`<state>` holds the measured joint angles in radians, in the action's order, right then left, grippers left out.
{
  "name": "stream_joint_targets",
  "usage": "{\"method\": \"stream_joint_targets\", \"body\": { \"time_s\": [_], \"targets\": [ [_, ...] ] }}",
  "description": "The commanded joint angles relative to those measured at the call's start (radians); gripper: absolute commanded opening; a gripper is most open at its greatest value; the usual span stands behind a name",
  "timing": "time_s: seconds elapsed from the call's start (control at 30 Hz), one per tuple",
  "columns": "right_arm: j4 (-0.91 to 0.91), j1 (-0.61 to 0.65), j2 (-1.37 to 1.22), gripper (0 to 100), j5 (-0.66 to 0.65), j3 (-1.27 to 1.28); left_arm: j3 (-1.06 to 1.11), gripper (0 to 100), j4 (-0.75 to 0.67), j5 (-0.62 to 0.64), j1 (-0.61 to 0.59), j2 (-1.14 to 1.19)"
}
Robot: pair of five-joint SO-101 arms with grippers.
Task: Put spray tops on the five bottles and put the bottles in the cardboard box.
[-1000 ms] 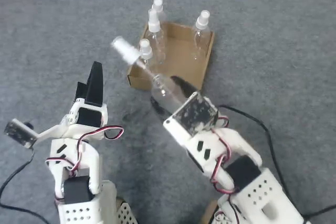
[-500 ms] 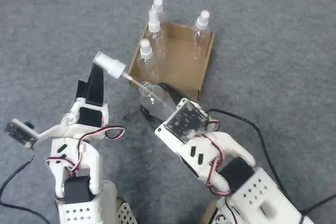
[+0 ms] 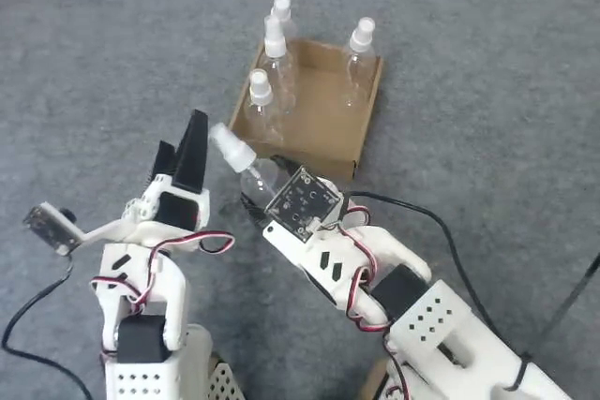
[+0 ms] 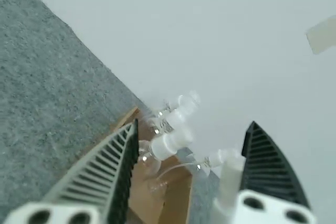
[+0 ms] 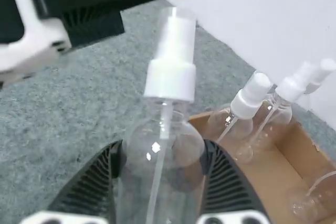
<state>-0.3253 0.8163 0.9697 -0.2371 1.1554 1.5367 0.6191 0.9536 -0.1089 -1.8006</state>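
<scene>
My right gripper (image 3: pixel 263 185) is shut on a clear bottle (image 5: pixel 159 167), held between its jaws with a white spray top (image 5: pixel 170 60) on the neck and the tube running down inside. That spray top (image 3: pixel 232 148) lies just beside the black fingers of my left gripper (image 3: pixel 182 138), which is open with nothing between its fingers (image 4: pixel 119 165). The cardboard box (image 3: pixel 324 134) sits just beyond both grippers. Several capped bottles (image 3: pixel 262 102) stand in it, one at its far right corner (image 3: pixel 358 51).
Grey carpet (image 3: pixel 487 110) covers the table on all sides of the box. A pale wall (image 4: pixel 173 30) rises behind it. Cables (image 3: pixel 441 222) trail from the right arm across the carpet.
My right gripper has swung the bottle left and back from over the box, bringing its spray top beside the left gripper. The left arm has shifted slightly right.
</scene>
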Motion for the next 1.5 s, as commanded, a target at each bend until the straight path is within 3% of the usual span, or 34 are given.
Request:
{"method": "stream_joint_targets", "body": {
  "time_s": [0.0, 0.5, 0.97, 1.27, 1.47],
  "targets": [
    [0.027, 0.001, 0.001, 1.3, 0.002, -0.017, -0.025, 30, 0.017, -0.017, 0.012, -0.021],
    [0.044, -0.041, 0.001, 1.3, 0.003, -0.023, -0.038, 30, 0.012, 0.064, -0.117, -0.021],
    [0.077, -0.059, 0.021, 1.1, 0.009, -0.023, -0.031, 30, 0.012, 0.052, -0.112, -0.021],
    [0.076, -0.053, 0.168, 0.9, 0.009, 0.031, 0.002, 30, 0.014, -0.029, 0.032, -0.021],
    [0.076, -0.002, 0.171, 0.9, 0.002, 0.054, -0.007, 30, 0.012, -0.029, 0.046, -0.021]
  ]
}}
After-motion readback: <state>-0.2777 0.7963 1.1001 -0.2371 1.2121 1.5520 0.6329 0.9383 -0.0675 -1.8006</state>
